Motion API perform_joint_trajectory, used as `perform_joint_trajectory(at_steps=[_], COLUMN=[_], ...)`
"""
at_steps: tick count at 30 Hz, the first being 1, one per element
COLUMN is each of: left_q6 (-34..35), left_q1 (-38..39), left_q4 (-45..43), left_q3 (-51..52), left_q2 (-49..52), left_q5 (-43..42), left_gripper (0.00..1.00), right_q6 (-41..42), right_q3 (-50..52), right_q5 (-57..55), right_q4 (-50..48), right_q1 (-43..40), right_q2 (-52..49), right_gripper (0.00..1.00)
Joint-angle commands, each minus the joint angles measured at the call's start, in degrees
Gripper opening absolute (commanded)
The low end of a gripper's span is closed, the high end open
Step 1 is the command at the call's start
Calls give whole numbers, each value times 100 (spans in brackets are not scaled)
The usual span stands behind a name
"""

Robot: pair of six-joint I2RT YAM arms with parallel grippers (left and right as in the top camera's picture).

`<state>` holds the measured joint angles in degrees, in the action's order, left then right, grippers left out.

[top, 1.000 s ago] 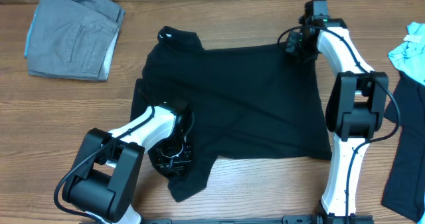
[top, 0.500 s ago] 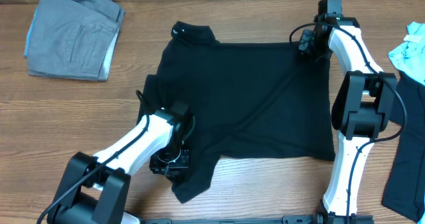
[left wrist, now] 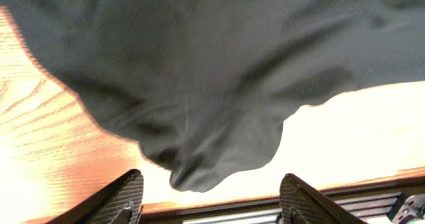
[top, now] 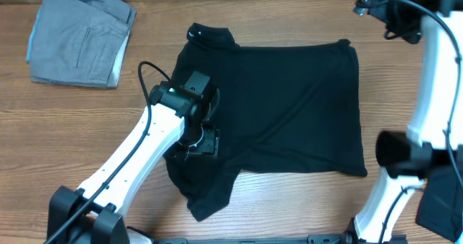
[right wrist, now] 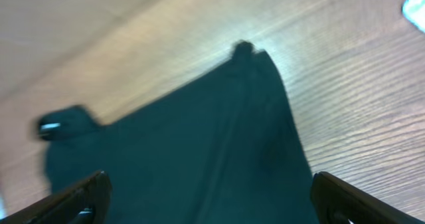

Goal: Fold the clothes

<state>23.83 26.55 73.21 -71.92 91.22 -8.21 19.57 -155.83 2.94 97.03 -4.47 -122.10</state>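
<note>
Black shirt (top: 282, 114) lies spread over the wooden desk (top: 72, 128) in the overhead view, with its collar (top: 210, 35) toward the left and one sleeve (top: 206, 197) trailing near the front. The left hand (top: 199, 139) hangs over the shirt's left side. The right hand (top: 375, 1) is up beyond the far right corner, clear of the cloth. A grey garment (top: 79, 38) sits folded far left, well apart.

Left wrist view: the fingers (left wrist: 126, 197) stand apart with nothing between them, so this hand is open and empty. A rumpled lobe of fabric (left wrist: 219, 157) lies just ahead of it, with bare desk on either side.

Right wrist view: jaws wide and empty, looking down on the shirt's far corner (right wrist: 246, 51).

The step looks like squaring the shirt flat before a first fold. To do it well, I'd smooth that bunched sleeve first — otherwise it gets trapped in the crease. Then each hand should pinch an outer edge, catching all the layers there, lift only slightly, and carry across together so the fold line runs straight.
</note>
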Motion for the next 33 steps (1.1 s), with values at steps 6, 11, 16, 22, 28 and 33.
perform_joint_trajectory(at_steps=[6,11,16,22,28,33], left_q6=[966,1565,1657,1991,2251,2315], left_q1=[686,1154,1163,1163,1163,1163], left_q4=[776,254,-625,-968,-1895,-2319], left_q3=[-15,992,2162,2763,3495,3956], left_q2=[-1196,-1213,-1211,-1211,-1211,-1211], left_q5=[358,297,-109,-219,-680,-778], left_gripper=[85,91,89,88,89,88], right_q6=[0,249,621,946,1622,1827], right_q3=[3327,6881,9009,9951,10030,10037], right_q5=[221,120,328,555,551,411], right_q4=[2,-876,-1825,-2358,-2752,-2787], right_q1=[-4,-11,-11,-13,-11,-11], right_q2=[2726,4183,4575,4570,4570,4570], right_gripper=[100,100,100,100,100,100])
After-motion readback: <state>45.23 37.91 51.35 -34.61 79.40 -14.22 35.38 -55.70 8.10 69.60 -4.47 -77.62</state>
